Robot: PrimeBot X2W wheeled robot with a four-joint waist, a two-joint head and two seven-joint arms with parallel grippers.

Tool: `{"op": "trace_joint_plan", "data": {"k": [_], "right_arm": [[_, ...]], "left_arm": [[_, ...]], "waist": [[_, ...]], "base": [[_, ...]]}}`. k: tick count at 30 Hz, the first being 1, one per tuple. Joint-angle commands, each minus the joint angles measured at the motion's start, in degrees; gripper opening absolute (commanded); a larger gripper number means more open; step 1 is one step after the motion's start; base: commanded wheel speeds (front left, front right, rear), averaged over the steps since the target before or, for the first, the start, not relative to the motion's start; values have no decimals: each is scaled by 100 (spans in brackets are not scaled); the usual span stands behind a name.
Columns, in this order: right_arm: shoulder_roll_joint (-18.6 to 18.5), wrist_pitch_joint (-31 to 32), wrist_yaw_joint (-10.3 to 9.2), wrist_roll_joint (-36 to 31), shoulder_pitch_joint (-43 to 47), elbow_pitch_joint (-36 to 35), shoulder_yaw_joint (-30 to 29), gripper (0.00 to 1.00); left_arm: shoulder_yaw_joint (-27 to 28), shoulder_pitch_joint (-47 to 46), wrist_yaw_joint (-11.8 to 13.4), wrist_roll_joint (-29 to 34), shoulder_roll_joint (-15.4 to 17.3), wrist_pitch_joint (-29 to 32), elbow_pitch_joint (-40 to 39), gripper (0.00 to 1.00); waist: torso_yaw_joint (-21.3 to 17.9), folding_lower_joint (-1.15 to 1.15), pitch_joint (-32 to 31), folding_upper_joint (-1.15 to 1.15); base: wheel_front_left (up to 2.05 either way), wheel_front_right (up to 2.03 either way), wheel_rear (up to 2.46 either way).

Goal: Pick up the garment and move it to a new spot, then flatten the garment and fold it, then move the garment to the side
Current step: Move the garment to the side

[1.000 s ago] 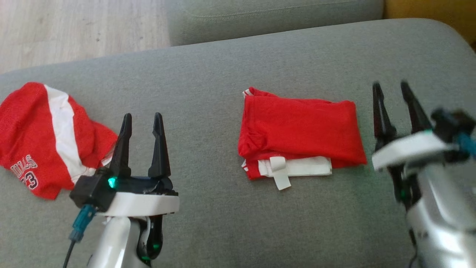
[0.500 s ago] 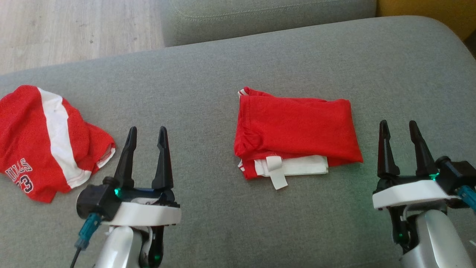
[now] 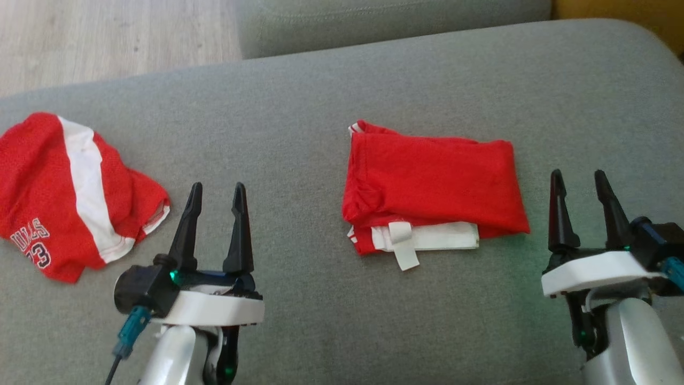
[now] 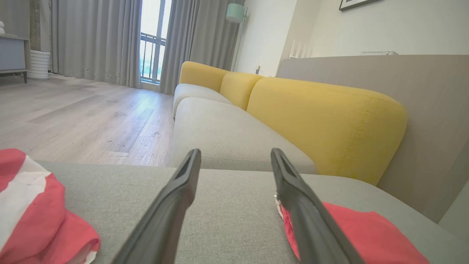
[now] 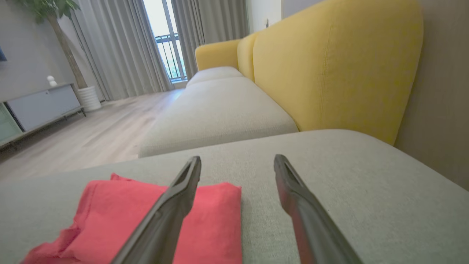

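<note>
A red garment (image 3: 433,187) lies folded in a neat rectangle mid-cushion, with a white band and strap showing at its near edge. At the far left lies a second red garment (image 3: 69,192), a crumpled jersey with a white stripe and printed number. My left gripper (image 3: 218,186) hovers open and empty between the two. To the right of the folded garment and clear of it, my right gripper (image 3: 578,174) is open and holds nothing. The left wrist view has the jersey (image 4: 33,205) left of the open fingers and the folded garment (image 4: 366,234) right. The right wrist view has the folded garment (image 5: 110,216) at lower left.
Both garments rest on a grey sofa seat (image 3: 320,96). Wooden floor (image 3: 107,37) lies beyond its far edge, beside another grey seat cushion (image 3: 374,27). Yellow backrests (image 4: 322,117) run along the right side.
My right gripper has drawn back from beside the folded garment's right edge toward me. The left gripper has also pulled back a little. The garments lie as before.
</note>
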Motion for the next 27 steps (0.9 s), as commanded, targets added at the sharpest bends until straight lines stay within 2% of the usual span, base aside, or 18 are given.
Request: {"op": "trace_joint_plan", "data": {"k": [1, 6, 16, 25, 26, 27], "right_arm": [[-10, 99, -4, -47, -181, -105, 66, 100], [-9, 390, -4, -23, -484, 248, -85, 100], [-8, 815, -4, 158, -1014, 1430, -219, 100], [-8, 937, -4, 490, -1386, 2307, 182, 100], [-8, 938, -4, 494, -1414, 2360, 198, 95], [-7, 939, -4, 491, -1440, 2405, 226, 17]], "left_arm": [[113, -245, 1, -26, 18, -29, -130, 100], [12, -413, 3, -44, 18, -29, -100, 100], [-191, -672, 13, -66, 18, -29, -31, 100], [-162, -785, 39, -70, 18, -29, -54, 100], [-167, -792, 42, -76, 18, -29, -62, 100], [-171, -798, 46, -78, 18, -29, -67, 100]], "waist": [[61, 0, 114, 0], [226, 0, 415, 0], [532, 0, 810, 0], [549, 0, 975, 0], [539, 0, 989, 0], [529, 0, 1000, 0]], "base": [[0, 0, 0], [0, 0, 0], [0, 0, 0], [0, 0, 0], [0, 0, 0], [0, 0, 0]]}}
